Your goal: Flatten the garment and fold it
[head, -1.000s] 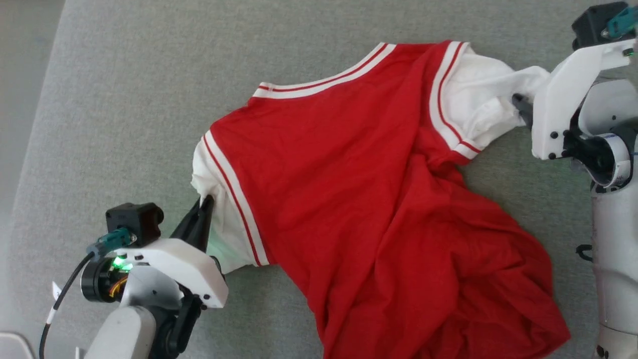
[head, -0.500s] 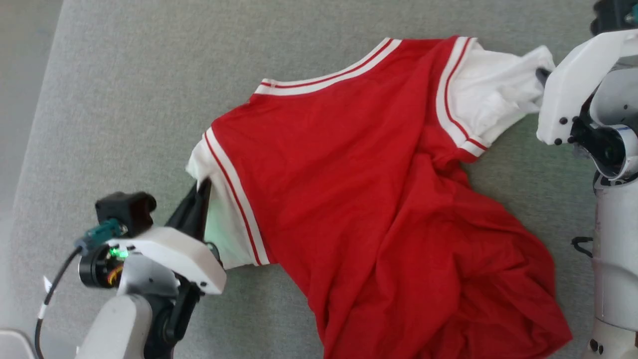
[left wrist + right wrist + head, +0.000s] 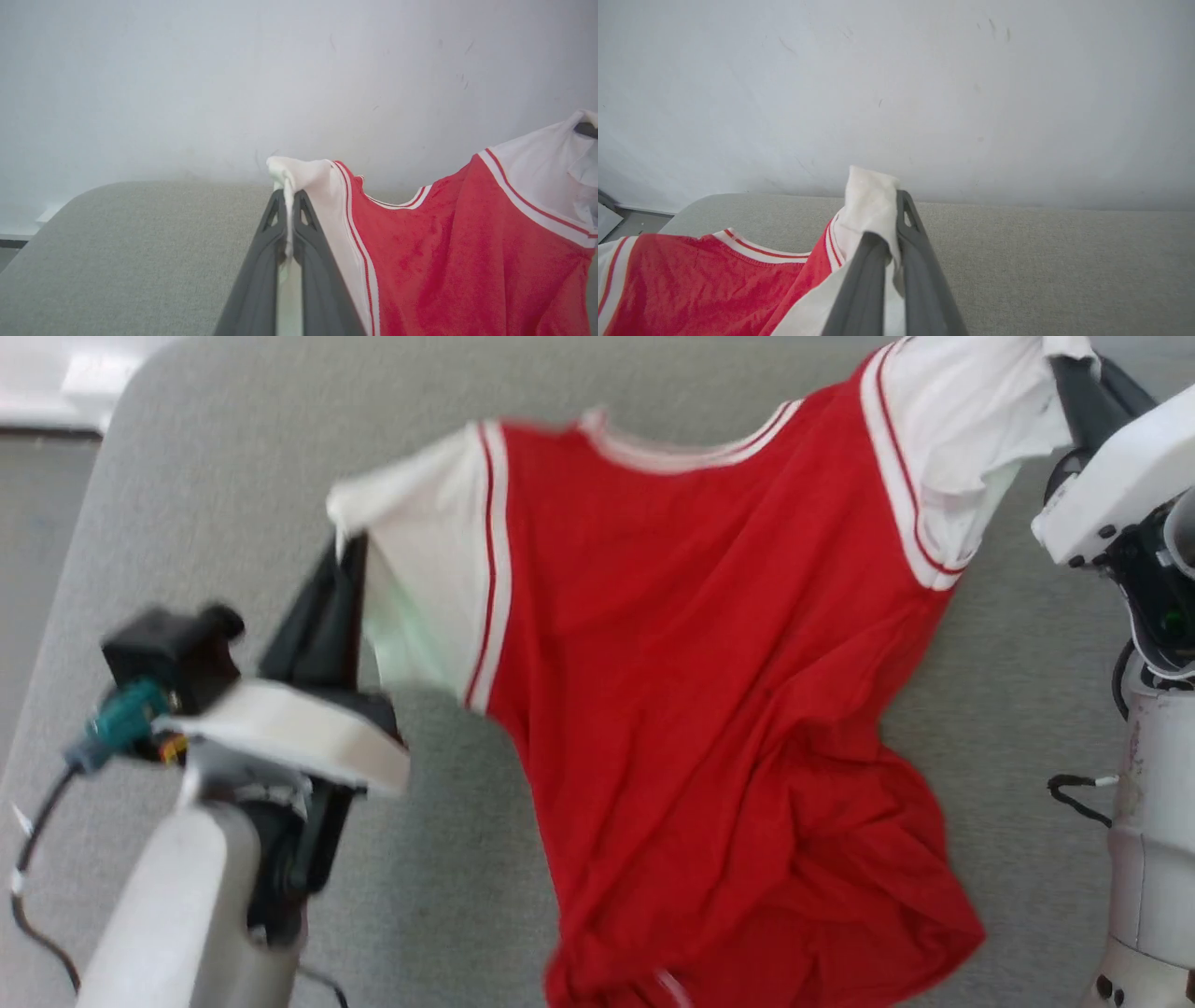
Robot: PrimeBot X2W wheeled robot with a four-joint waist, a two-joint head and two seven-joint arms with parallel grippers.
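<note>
The largest thing before me is the grey fabric surface [image 3: 233, 476], which covers the head view almost from edge to edge. Behind it, in both wrist views, stands a pale wall [image 3: 280, 70] with a few small marks.

The garment [image 3: 691, 663] reaches from the upper right corner of the head view, across the centre, down to the bottom edge. It is red, and its upper part hangs stretched between my two grippers. In the wrist views the sleeves rise above the surface, against the wall. The lower part lies in crumpled folds at the bottom centre of the frame.

My left gripper [image 3: 347, 551] is at the left of the head view, a little blurred, with the fingers pointing up the frame. Its jaws are pressed together on the edge of the white sleeve [image 3: 420, 569] at the upper left of the garment; the left wrist view shows the cloth squeezed between the two dark fingers.

My right gripper [image 3: 1064, 373] is in the upper right corner. Its jaws pinch the second white sleeve [image 3: 952, 439]; in the right wrist view the cloth drapes over one finger.

The striped collar trim [image 3: 691, 453] sags in a curve at the top centre.

A thin black cable [image 3: 1074, 793] loops at the right edge, and a teal connector [image 3: 117, 728] sits at the left edge.
</note>
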